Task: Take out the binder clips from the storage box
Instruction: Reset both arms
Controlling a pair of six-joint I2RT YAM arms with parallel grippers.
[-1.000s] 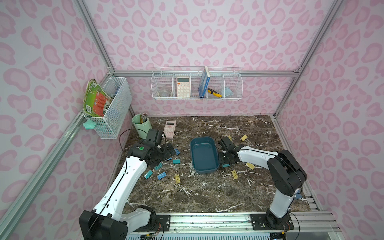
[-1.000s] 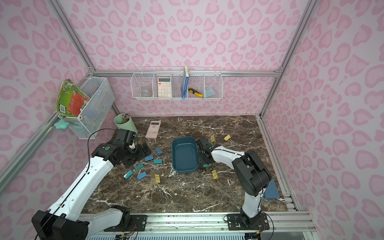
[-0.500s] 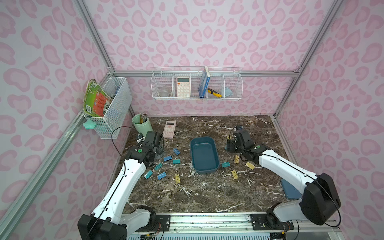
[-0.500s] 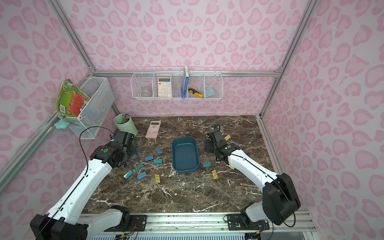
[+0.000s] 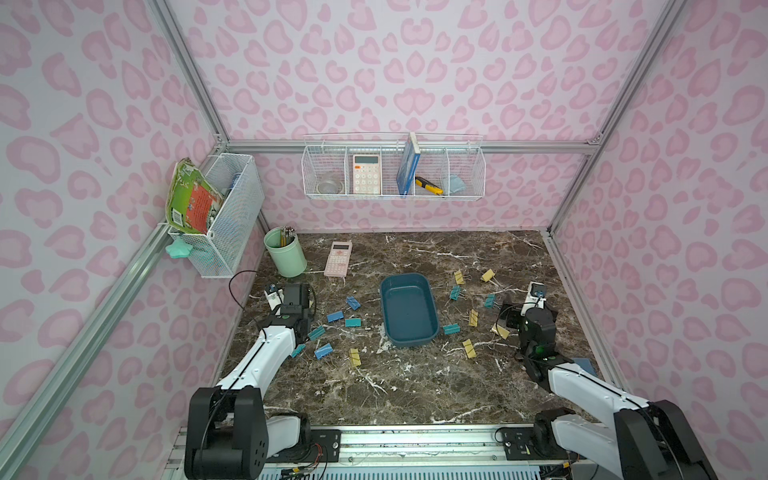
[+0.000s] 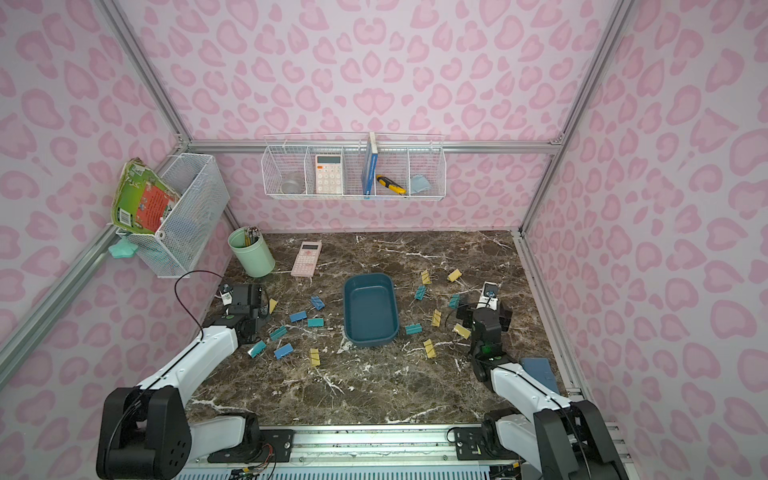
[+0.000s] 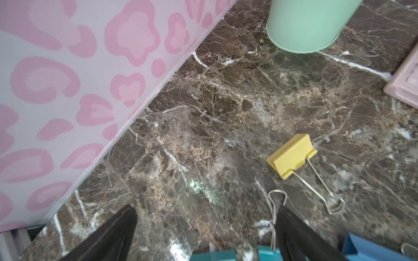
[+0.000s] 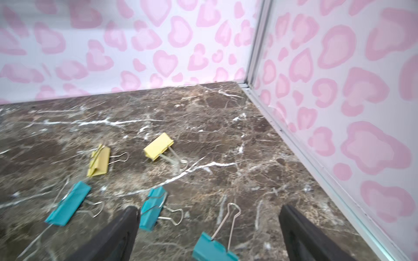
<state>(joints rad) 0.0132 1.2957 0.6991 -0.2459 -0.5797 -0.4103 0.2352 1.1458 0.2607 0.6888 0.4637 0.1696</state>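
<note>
Storage box (image 5: pixel 409 309) shows in both top views only

Dark marble worktop (image 5: pixel 415 395) carries: storage box (image 5: pixel 409 311) at centre; binder clips (image 5: pixel 353 322) scattered on both sides; green pencil cup (image 5: pixel 286 253) and pink calculator (image 5: pixel 338 259) rear left; blue-grey case (image 6: pixel 538 372) at the right edge.

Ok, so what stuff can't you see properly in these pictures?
In both top views, the right arm covers part of the flat blue case.
Left wrist view: the teal clip is cut off by the picture's edge.
Left wrist view: only a corner of the pink calculator shows.
Top views: the clear thing in the wire basket is too small to name.
Right wrist view: the yellow clip is blurred, its wire handles smeared.
</note>
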